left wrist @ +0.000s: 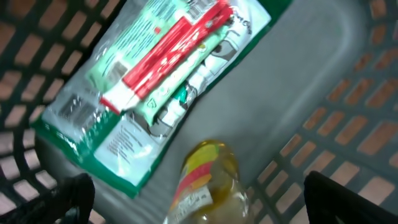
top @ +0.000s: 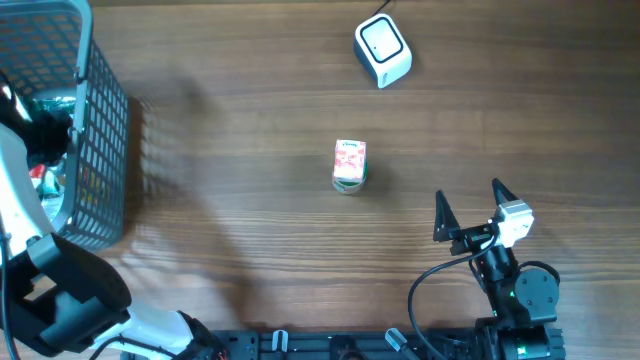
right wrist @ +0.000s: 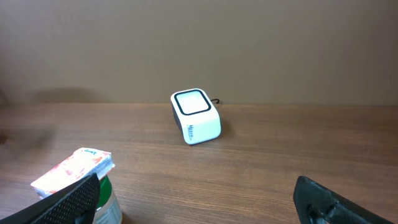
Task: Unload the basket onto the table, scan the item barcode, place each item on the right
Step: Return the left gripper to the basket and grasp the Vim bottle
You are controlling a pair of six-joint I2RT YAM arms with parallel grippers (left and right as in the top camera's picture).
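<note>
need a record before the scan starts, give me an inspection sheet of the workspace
surface: wooden table
job's things: small printed pack mid-table, apart from the white scanner near the far edge; barcode not visible
clutter: mesh basket at left, holding a green and red packet and a bottle of yellow liquid
grippers: left gripper open, inside the basket above the bottle; right gripper open, empty, short of the pack
cables: scanner lead; black cable by the right arm's base
surroundings: plain brown wall
</note>
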